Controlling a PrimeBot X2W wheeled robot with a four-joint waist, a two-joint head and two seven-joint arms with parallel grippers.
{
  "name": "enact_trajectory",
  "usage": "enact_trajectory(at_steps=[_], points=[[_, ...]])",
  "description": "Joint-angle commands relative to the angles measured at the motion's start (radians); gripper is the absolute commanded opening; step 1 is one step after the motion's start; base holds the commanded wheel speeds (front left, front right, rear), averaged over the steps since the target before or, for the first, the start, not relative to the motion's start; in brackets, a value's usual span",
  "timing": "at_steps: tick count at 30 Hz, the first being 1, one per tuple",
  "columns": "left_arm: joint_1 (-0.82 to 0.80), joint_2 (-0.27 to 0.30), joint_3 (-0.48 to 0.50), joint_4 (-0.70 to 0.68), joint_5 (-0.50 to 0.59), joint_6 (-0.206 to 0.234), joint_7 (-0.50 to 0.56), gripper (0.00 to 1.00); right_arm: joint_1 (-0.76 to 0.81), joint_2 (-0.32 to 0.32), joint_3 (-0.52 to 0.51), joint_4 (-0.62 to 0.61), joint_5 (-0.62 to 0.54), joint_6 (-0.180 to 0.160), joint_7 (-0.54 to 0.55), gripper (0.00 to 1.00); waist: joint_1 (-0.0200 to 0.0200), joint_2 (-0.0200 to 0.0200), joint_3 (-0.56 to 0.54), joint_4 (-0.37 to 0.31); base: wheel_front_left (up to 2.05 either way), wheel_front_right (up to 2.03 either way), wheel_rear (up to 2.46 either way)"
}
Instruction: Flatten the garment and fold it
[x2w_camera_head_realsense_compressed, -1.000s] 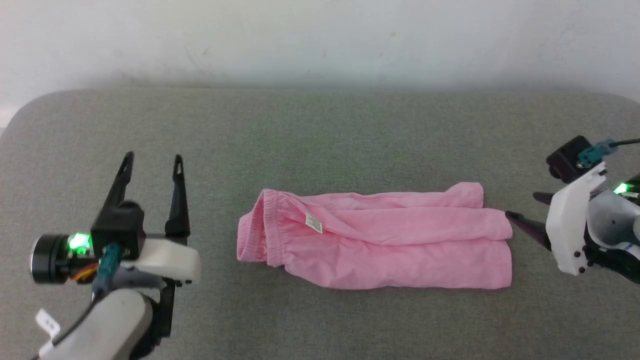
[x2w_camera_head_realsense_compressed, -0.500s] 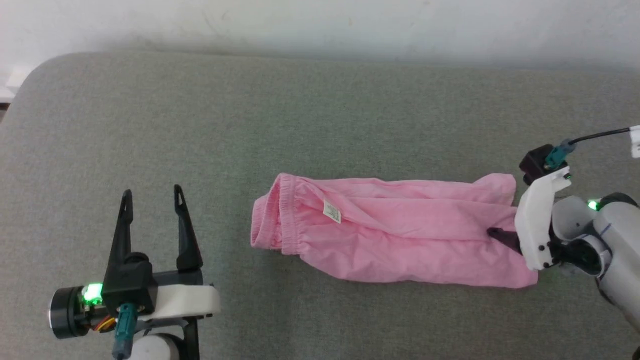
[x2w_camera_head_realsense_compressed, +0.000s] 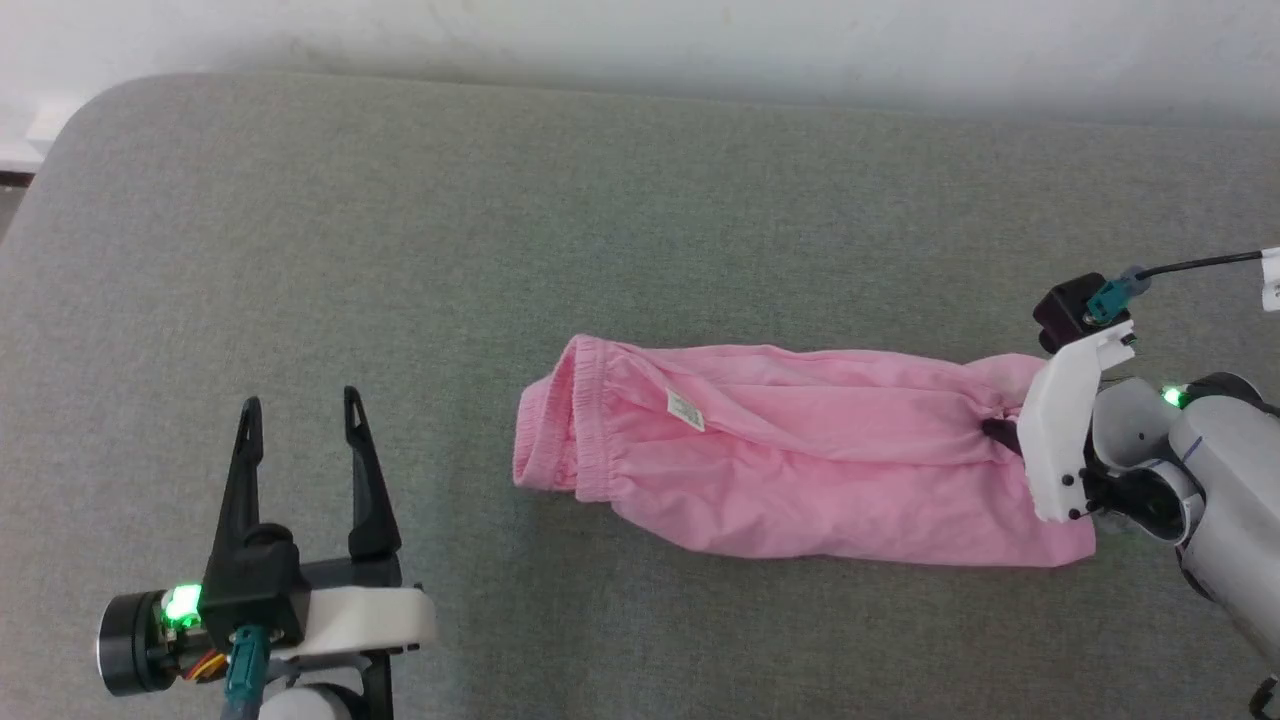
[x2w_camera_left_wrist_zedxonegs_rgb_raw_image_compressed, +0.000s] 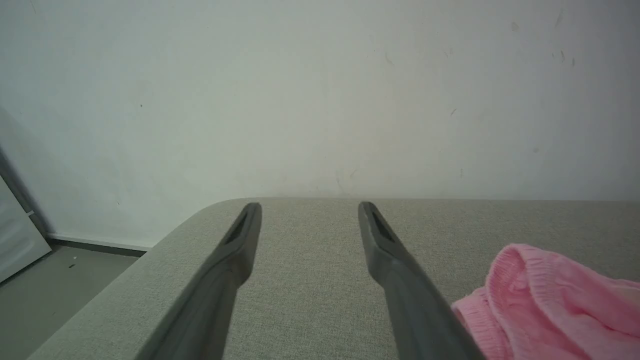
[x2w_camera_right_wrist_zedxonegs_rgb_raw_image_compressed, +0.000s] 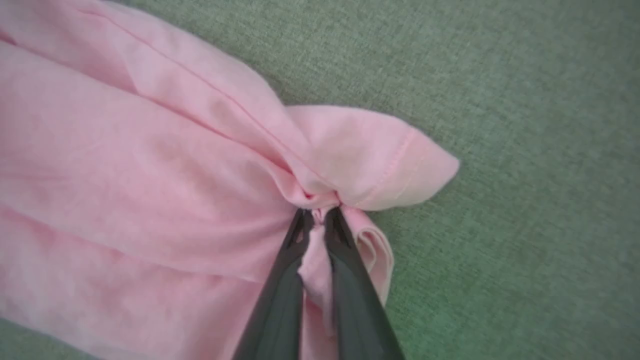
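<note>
Now | garment (x2w_camera_head_realsense_compressed: 800, 470): pink, wrinkled, bunched | right end effector (x2w_camera_right_wrist_zedxonegs_rgb_raw_image_compressed: 317, 212): pinching it | left end effector (x2w_camera_head_realsense_compressed: 300, 400): spread

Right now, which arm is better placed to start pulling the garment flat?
Right. The right claw is pinched on the garment at its hem end; the left claw hangs open over the grey cushion, apart from it.

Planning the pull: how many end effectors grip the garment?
1: the right end effector pinches the garment at its right end; the left end effector stands open, clear of it.
</note>
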Motion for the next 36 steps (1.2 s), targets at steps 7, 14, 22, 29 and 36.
enact_trajectory(at_steps=[7, 14, 22, 29, 36], points=[[0.042, -0.028, 0.058, 0.003, 0.045, -0.066, -0.005, 1.00, 0.024, -0.061, 0.072, -0.087, -0.009, 0.003, -0.098, 0.00, -0.0001, 0.0000, -0.056, -0.054, 0.00, 0.00, 0.00], [0.062, -0.034, 0.084, 0.021, 0.078, -0.081, -0.005, 1.00, 0.023, -0.202, 0.066, -0.219, 0.006, 0.003, -0.121, 0.00, -0.0001, 0.0000, -0.083, -0.100, 0.00, 0.00, 0.00], [0.064, -0.044, 0.077, 0.030, 0.094, -0.096, -0.005, 1.00, 0.057, -0.325, 0.031, -0.241, 0.014, 0.003, -0.050, 0.00, -0.0001, 0.0000, -0.082, -0.116, 0.00, 0.00, 0.00], [0.070, -0.043, 0.073, 0.036, 0.104, -0.101, -0.005, 1.00, 0.076, -0.332, 0.003, -0.370, 0.030, 0.003, -0.041, 0.00, -0.0001, 0.0000, -0.093, -0.112, 0.00, 0.00, 0.00], [0.056, -0.045, 0.063, 0.037, 0.107, -0.105, -0.005, 1.00, 0.040, -0.290, 0.011, -0.601, 0.040, 0.003, 0.014, 0.00, -0.0001, 0.0000, -0.081, -0.095, 0.00, 0.00, 0.00]])
